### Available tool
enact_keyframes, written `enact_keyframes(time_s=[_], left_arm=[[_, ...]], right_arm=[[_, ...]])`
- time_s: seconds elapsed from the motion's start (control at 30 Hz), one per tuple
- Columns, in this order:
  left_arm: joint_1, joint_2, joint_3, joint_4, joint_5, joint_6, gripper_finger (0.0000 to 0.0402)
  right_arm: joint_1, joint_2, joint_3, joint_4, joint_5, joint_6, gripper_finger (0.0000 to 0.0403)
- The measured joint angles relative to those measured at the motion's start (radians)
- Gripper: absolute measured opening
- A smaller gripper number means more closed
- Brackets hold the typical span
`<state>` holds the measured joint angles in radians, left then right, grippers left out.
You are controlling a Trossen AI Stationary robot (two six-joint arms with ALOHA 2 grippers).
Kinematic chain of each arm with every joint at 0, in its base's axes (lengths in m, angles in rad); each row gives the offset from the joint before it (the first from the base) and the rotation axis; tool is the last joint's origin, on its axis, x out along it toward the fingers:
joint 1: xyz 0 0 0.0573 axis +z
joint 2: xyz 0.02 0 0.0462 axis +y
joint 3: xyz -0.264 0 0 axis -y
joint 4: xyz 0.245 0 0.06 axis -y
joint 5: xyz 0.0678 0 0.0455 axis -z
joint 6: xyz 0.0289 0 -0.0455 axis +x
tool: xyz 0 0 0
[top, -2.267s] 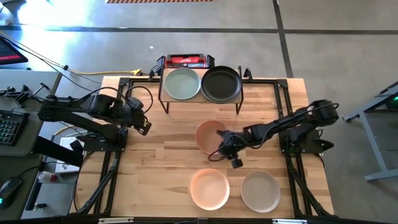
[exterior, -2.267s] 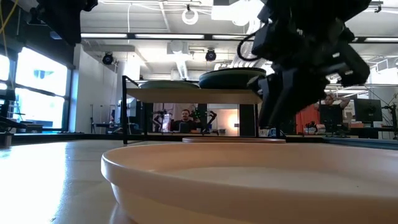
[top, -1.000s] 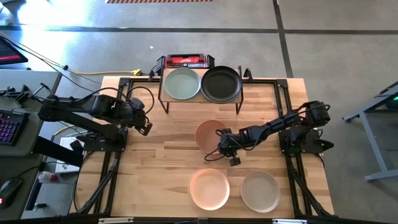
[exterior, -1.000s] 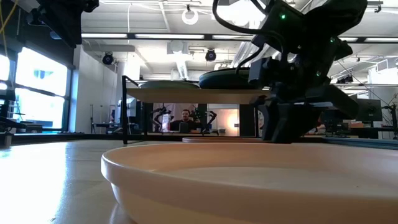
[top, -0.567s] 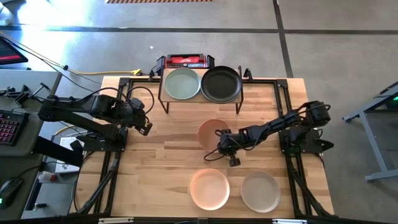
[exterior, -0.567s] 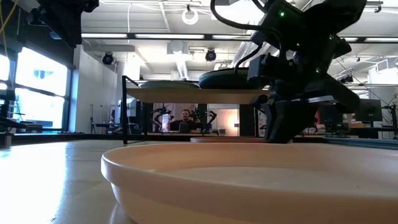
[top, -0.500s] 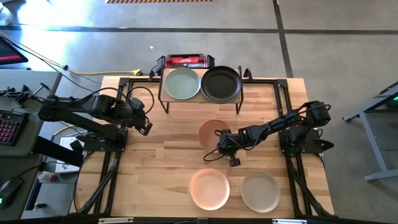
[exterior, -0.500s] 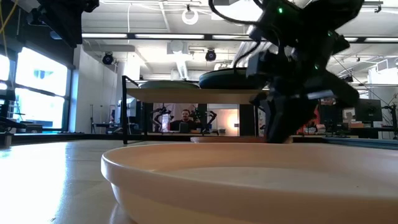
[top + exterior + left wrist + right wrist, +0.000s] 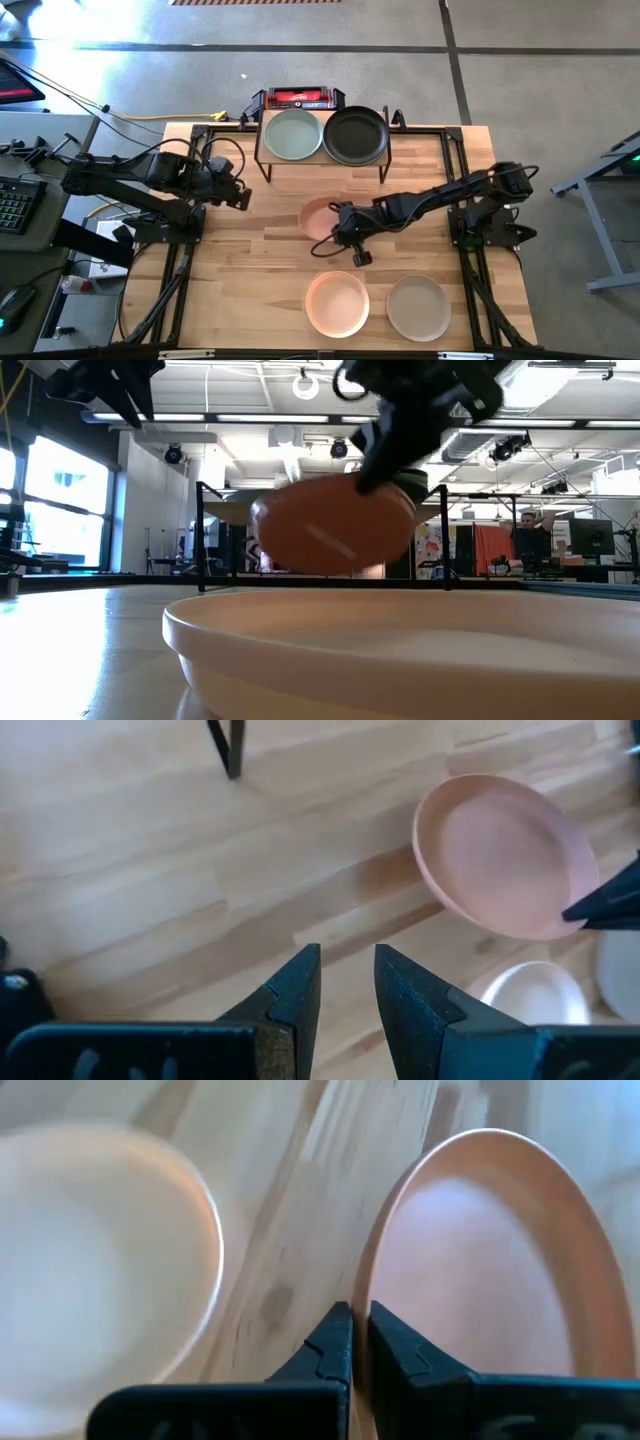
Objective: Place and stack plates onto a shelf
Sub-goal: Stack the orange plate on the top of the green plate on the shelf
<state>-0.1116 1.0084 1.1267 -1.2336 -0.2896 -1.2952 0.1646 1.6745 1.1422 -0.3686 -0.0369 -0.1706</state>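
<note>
**Ana:** End effector on the right arm (image 9: 338, 225) is pinched tight on the rim of the peach-pink plate (image 9: 317, 217), which hangs tilted clear of the surface (image 9: 250, 280), out in front of the shelf (image 9: 323, 157)

**Ben:** A rim pinch on a tilted dish is thin. Would it slip?

**Ana:** It could. A slow carry, with the plate levelled before it goes over the shelf top, looks safest

**Ben:** Where should it land?

**Ana:** A pale green plate (image 9: 292, 134) and a black plate (image 9: 355, 135) already fill the top side by side, so it has to nest centred on one of them, lowered until it rests before the fingers part

**Ben:** And the other arm?

**Ana:** Left end effector (image 9: 240, 197) waits near the surface's left edge, fingers narrowly apart and holding nothing. Two more plates, one peach (image 9: 337, 303) and one beige (image 9: 418, 307), sit at the near edge
</note>
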Motion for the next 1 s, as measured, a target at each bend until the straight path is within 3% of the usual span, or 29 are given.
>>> enact_keyframes(time_s=[0.23,0.57,1.0], left_arm=[[0.0,0.0,0.0,0.029,0.068,-0.056,0.0084],[0.003,0.017,0.0,0.078,0.071,-0.106,0.0084],[0.104,0.091,0.0,0.203,0.078,-0.036,0.0084]], right_arm=[[0.0,-0.001,0.134,-0.05,0.002,-0.068,0.0],[0.0,0.001,0.271,-0.091,0.002,-0.235,0.0],[-0.001,0.035,0.372,-0.241,0.063,-0.336,0.0]])
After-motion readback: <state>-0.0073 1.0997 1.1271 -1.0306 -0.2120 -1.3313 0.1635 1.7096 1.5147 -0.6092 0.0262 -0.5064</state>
